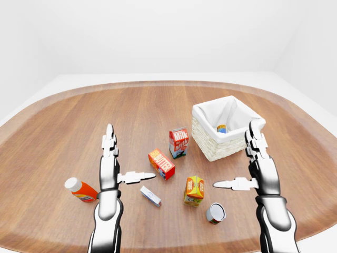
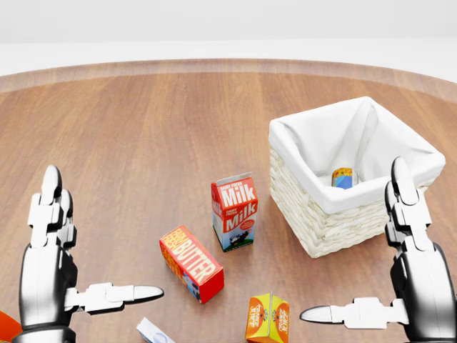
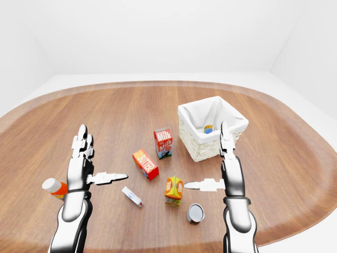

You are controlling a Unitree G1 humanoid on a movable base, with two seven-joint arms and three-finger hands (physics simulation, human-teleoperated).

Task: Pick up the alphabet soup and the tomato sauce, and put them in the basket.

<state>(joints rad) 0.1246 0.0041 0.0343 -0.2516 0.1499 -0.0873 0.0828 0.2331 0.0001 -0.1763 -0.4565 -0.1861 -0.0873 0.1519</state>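
We lower our empty, spread right hand [image 1: 256,176] straight over the near can [image 1: 215,212], then close.

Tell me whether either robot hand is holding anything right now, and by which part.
Nothing is held. The left hand and the right hand both hang open above the table, fingers spread, touching none of the groceries.
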